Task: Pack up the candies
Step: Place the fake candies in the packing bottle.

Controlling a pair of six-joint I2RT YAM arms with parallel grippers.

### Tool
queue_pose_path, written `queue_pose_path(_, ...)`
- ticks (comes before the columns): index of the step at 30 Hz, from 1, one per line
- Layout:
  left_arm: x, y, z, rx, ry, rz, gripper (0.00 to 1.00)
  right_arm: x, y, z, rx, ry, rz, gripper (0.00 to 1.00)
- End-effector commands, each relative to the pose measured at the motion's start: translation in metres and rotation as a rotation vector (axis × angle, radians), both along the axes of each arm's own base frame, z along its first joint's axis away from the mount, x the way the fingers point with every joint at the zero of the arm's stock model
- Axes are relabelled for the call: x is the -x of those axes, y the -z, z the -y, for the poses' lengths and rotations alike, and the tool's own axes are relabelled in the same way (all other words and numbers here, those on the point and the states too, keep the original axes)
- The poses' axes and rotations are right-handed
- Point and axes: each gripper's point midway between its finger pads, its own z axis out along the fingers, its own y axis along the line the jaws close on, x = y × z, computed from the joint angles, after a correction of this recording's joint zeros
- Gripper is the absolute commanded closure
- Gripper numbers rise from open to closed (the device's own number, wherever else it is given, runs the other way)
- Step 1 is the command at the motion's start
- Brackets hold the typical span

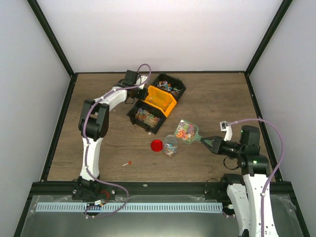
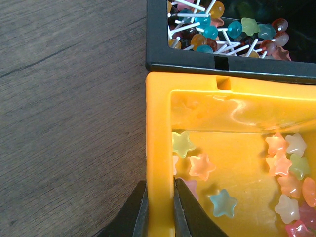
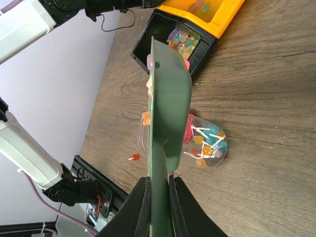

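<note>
Candies fill the green scoop, which hangs just right of and above the clear jar. My right gripper is shut on the scoop's handle. The right wrist view shows the scoop edge-on between the jaws of the right gripper. Behind it stands the jar, holding lollipops. My left gripper is shut on the left wall of the yellow bin. Star candies lie inside that bin. The left gripper sits at the yellow bin's left side.
A red lid lies left of the jar. One loose red lollipop lies on the table near the front. A black bin of lollipops stands behind the yellow bin, and another black bin of candies stands in front.
</note>
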Motion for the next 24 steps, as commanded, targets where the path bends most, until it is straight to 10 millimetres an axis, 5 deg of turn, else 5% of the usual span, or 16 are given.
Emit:
queue_pose_path(1,0.0199,0.044,-0.005,-0.045,0.006,-0.123,0.96,0.0011,-0.0209,-0.0019,0.016,-0.023,0.064,0.99)
queue_pose_path(24,0.0201,0.047,-0.005,-0.043,0.005,-0.125,0.96,-0.0008,-0.0208,-0.0018,0.093,-0.044,0.061,0.99)
